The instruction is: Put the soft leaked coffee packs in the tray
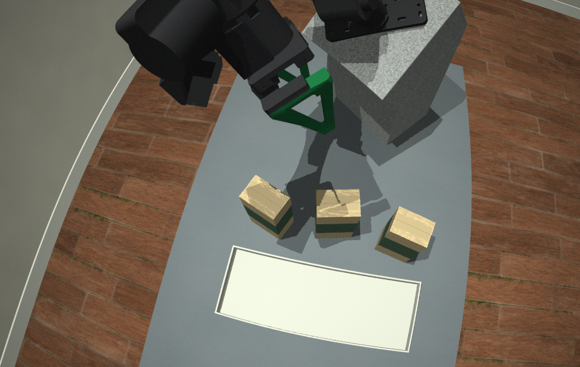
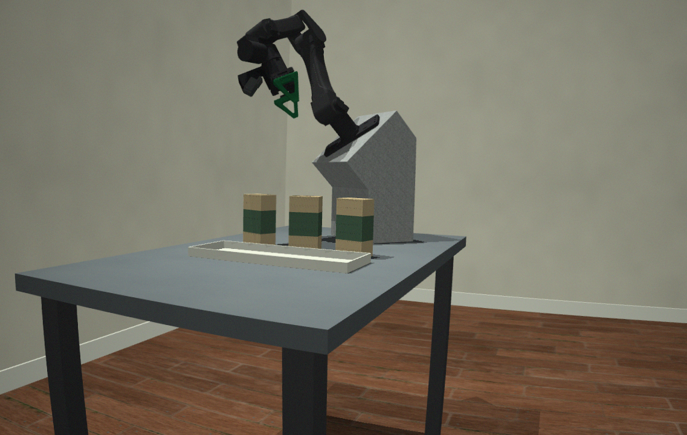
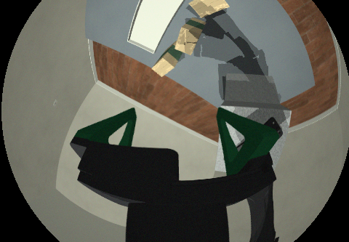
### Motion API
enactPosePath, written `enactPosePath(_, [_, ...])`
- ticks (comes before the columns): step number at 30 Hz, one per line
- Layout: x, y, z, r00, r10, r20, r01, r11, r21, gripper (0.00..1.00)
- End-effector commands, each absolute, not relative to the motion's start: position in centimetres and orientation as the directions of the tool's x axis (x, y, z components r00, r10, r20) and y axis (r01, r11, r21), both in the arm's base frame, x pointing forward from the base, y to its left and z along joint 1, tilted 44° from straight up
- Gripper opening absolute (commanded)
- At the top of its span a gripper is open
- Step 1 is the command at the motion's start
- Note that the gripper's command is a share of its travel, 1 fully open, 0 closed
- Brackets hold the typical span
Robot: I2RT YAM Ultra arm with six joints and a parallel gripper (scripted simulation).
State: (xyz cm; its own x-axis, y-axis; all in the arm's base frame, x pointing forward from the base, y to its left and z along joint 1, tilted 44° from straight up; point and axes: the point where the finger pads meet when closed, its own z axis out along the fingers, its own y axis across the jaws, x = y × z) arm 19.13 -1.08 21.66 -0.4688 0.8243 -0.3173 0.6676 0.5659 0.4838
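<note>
Nearest the exterior camera, found a white tray (image 2: 281,259) lying flat on the grey table (image 2: 216,295). Behind it, noted three coffee packs upright in a row: left pack (image 2: 259,217), middle pack (image 2: 305,221), right pack (image 2: 354,224) (all off the tray, none touching). Farther back, recorded a granite pedestal (image 2: 383,183). Observed the gripper (image 2: 287,96) high above, green fingers spread wide, holding nothing.

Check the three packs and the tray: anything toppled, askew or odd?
Nothing toppled. All three tan, green-banded coffee packs stand upright; the left and right sit turned relative to the middle. The shallow white tray holds nothing.
</note>
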Motion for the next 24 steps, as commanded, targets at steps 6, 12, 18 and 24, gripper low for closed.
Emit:
enactPosePath(6, [23.3, -5.4, 19.4, -0.197, 0.934, -0.298, 0.803, 0.328, 0.497, 1.00])
enactPosePath(12, [25.6, -8.6, 18.0, 0.023, 0.957, -0.288, 0.836, 0.140, 0.530, 1.00])
enactPosePath(18, [27.1, -11.2, 16.7, 0.205, 0.939, -0.275, 0.825, -0.015, 0.565, 1.00])
enactPosePath(24, [28.2, -14.3, 15.1, 0.407, 0.879, -0.250, 0.770, -0.183, 0.611, 1.00])
